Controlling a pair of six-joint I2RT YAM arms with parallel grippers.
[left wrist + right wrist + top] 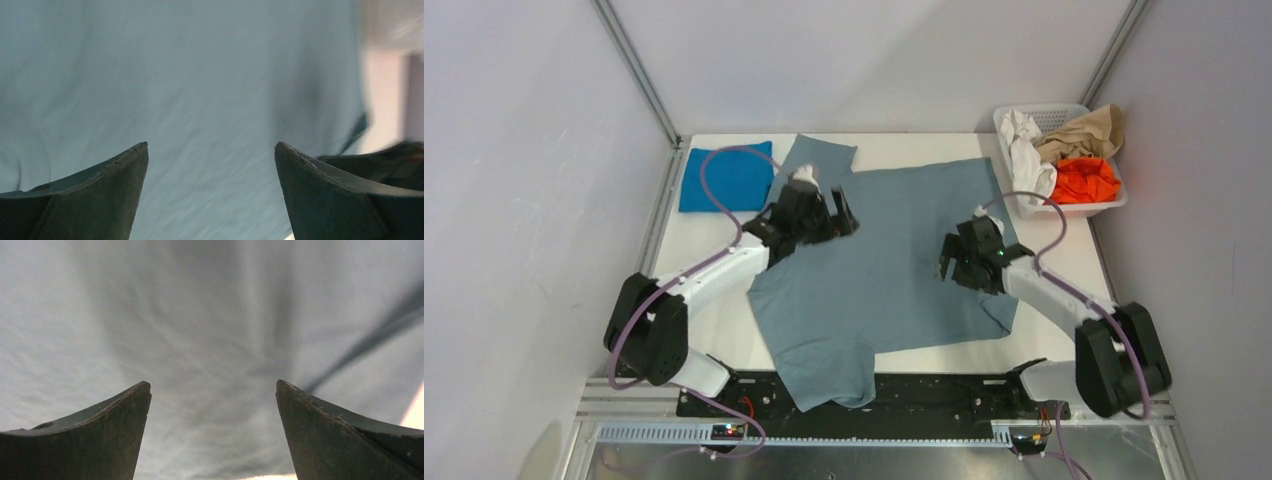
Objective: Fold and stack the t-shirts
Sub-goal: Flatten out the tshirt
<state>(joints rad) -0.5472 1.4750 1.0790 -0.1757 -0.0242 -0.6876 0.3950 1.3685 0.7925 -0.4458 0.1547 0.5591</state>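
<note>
The large grey-blue t-shirt (894,270) lies spread over the middle of the table, one sleeve at the back left and one hanging over the front edge. The brighter blue t-shirt (724,178) lies folded at the back left. My left gripper (846,213) is open and empty above the shirt's upper left part; its cloth (200,90) fills the left wrist view between the fingers (115,190). My right gripper (949,258) is open and empty over the shirt's right side; grey cloth (210,340) fills the right wrist view.
A white basket (1014,120) at the back right holds white, tan and orange clothes. White walls and metal posts close in the table on three sides. The table's front edge carries the arm bases.
</note>
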